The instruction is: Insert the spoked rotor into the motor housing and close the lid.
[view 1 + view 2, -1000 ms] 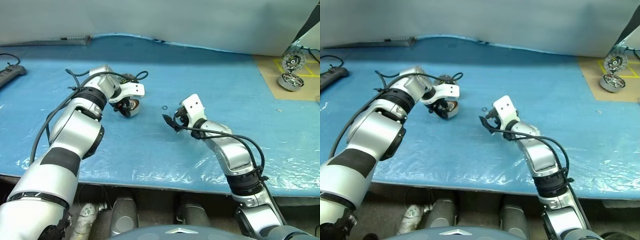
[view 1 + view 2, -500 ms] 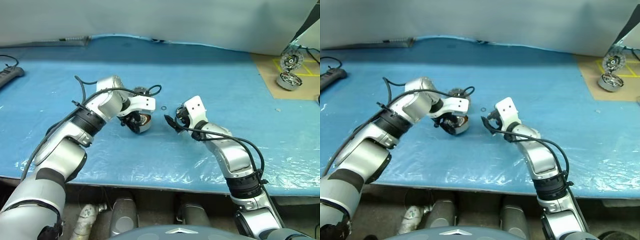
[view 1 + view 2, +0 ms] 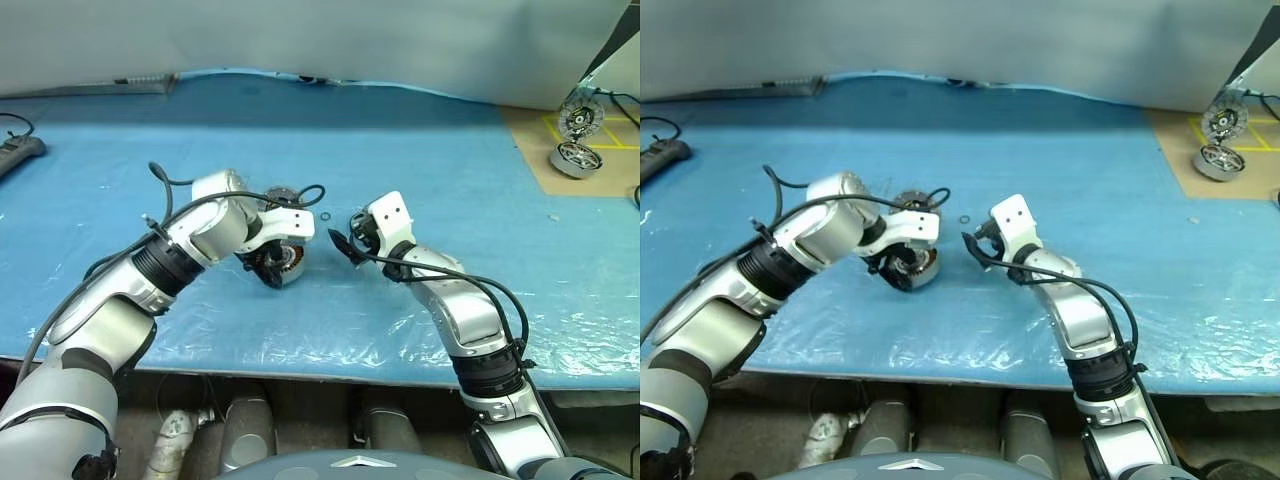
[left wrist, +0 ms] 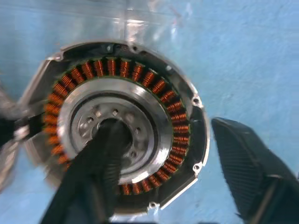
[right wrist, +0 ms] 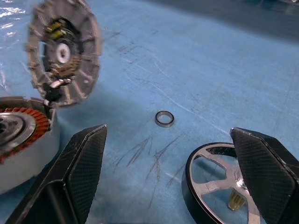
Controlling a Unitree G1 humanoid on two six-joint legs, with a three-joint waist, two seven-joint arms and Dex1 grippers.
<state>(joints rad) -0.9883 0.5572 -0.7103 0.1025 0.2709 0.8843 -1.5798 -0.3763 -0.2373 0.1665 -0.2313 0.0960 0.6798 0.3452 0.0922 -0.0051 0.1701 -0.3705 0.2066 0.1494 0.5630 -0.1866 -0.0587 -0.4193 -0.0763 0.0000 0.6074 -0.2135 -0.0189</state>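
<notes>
Our motor housing (image 4: 124,135) sits empty, lid (image 5: 63,51) up, spoked rotor (image 5: 224,184) outside; left gripper still opening, right gripper open.

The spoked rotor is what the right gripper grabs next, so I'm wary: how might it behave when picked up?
The spoked rotor looks like rigid metal, so it probably won't flex. Its shiny thin rim may slip between the fingers. Being round, it could roll if tipped on edge.

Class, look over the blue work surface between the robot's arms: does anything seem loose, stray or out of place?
Yes: a small metal ring lies loose on the blue sheet, apart from the motor housing, the upright lid and the spoked rotor.
</notes>
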